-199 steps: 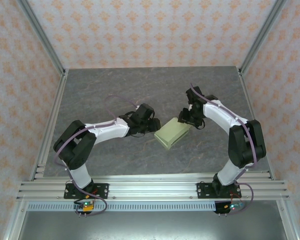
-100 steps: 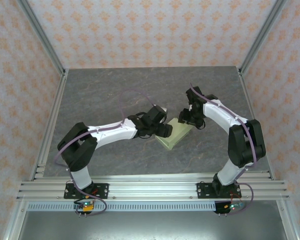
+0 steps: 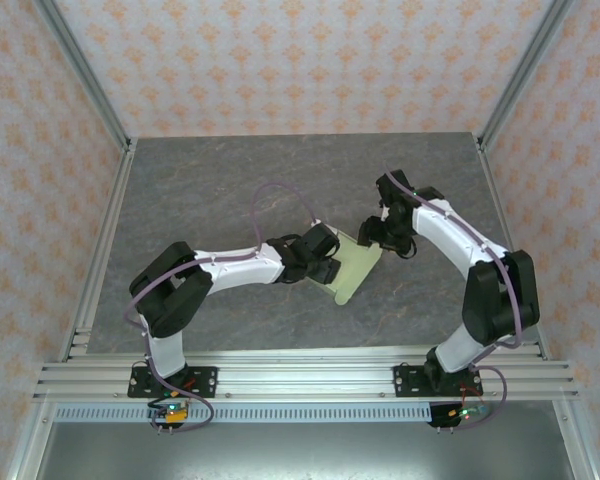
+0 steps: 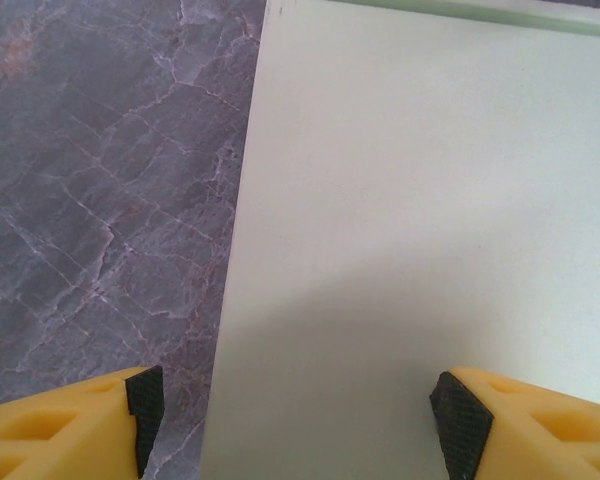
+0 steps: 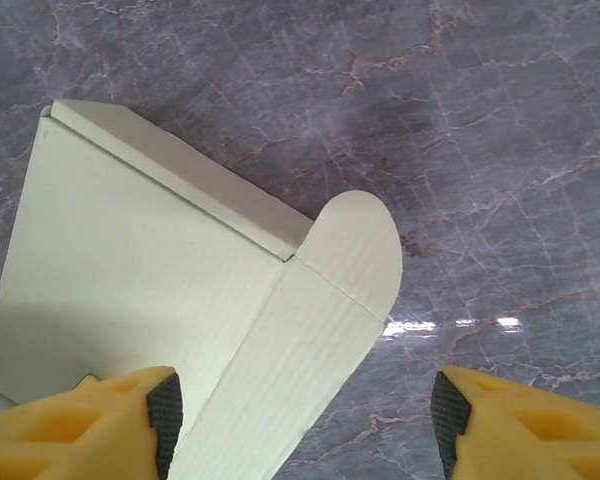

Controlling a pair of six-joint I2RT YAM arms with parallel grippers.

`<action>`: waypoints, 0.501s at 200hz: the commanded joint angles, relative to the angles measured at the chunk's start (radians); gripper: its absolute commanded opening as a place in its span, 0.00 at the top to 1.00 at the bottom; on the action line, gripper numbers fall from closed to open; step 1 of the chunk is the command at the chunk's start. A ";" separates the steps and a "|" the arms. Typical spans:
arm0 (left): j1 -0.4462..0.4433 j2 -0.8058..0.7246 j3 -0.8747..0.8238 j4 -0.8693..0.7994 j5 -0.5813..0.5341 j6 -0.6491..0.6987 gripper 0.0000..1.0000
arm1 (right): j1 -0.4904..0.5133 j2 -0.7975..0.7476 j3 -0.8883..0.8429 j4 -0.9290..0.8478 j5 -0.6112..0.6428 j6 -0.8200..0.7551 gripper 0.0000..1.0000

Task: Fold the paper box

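The pale green paper box (image 3: 354, 268) lies on the grey marbled table (image 3: 200, 190), between my two grippers. My left gripper (image 3: 327, 262) hangs over its left edge. In the left wrist view a broad flat panel of the paper box (image 4: 420, 220) lies under the left gripper (image 4: 300, 425). That gripper is open, with one fingertip (image 4: 145, 410) over the table and the other over the panel. My right gripper (image 3: 380, 236) is at the box's far right corner. In its wrist view the right gripper (image 5: 305, 425) is open over a side flap (image 5: 290, 380) ending in a rounded tab (image 5: 355, 245).
Patterned walls with metal corner posts (image 3: 85, 80) enclose the table on three sides. An aluminium rail (image 3: 300, 378) carries both arm bases along the near edge. Bare table lies behind the box and at the front left.
My left arm has reached right until its gripper is over the box's left edge, and its jaws have widened. The right gripper has opened wider. The box now looks flatter and turned slightly.
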 commanded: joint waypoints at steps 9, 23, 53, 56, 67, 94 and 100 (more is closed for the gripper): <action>0.002 -0.018 -0.050 -0.067 -0.049 0.069 0.26 | 0.036 0.080 0.049 0.049 -0.042 -0.047 0.33; 0.004 -0.045 -0.065 -0.053 -0.050 0.078 0.26 | 0.060 0.136 0.089 0.057 -0.014 -0.075 0.34; 0.014 -0.124 -0.058 -0.082 -0.093 0.078 0.23 | 0.098 0.210 0.136 0.087 0.084 -0.145 0.38; 0.016 -0.136 -0.058 -0.083 -0.096 0.078 0.22 | 0.102 0.215 0.141 0.089 0.092 -0.150 0.38; 0.029 -0.179 -0.069 -0.087 -0.096 0.073 0.20 | 0.110 0.231 0.159 0.089 0.094 -0.176 0.39; 0.092 -0.295 -0.140 -0.074 -0.044 0.004 0.18 | 0.111 0.279 0.221 0.067 0.045 -0.214 0.40; 0.109 -0.318 -0.160 -0.071 -0.022 -0.021 0.18 | 0.112 0.286 0.230 0.065 0.038 -0.217 0.41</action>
